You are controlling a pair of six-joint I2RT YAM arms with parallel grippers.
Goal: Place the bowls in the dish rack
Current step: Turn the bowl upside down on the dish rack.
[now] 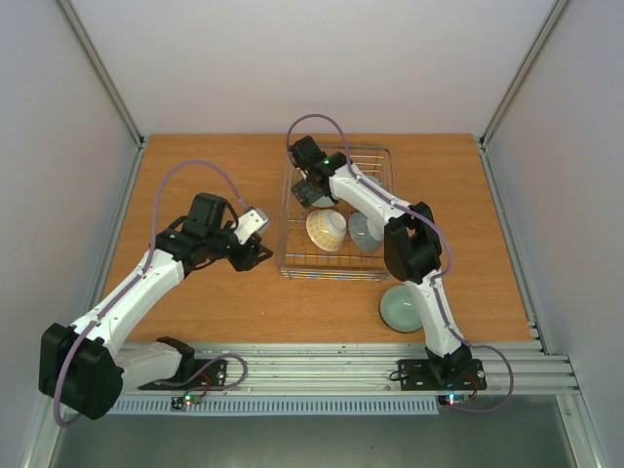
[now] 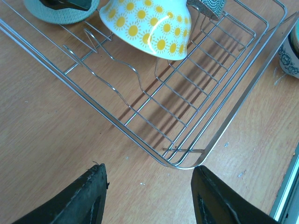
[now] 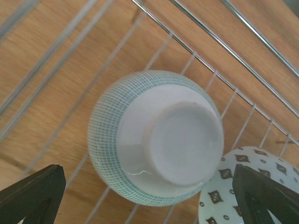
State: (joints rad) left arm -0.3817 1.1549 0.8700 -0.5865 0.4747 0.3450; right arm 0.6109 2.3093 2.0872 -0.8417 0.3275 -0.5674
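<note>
The wire dish rack [image 1: 380, 161] stands mid-table, and its near corner [image 2: 187, 163] lies just ahead of my left gripper [image 2: 149, 186]. That gripper [image 1: 255, 256] is open and holds nothing. Inside the rack, a bowl with yellow dots [image 1: 326, 230] [image 2: 149, 25] leans on the tines beside a dark-patterned bowl [image 1: 364, 232] [image 3: 243, 191]. A bowl with a fine teal grid [image 3: 154, 140] sits foot-up on the wires. My right gripper [image 1: 314, 187] [image 3: 152, 205] hovers over it, open wide, with its fingers apart from the bowl. A pale green bowl [image 1: 401, 307] stands on the table outside the rack.
The wooden table [image 1: 214, 156] has raised walls on three sides. My right arm [image 1: 409, 249] reaches across the rack's back right. The rim of a patterned bowl [image 2: 290, 53] shows at the right edge of the left wrist view, outside the rack.
</note>
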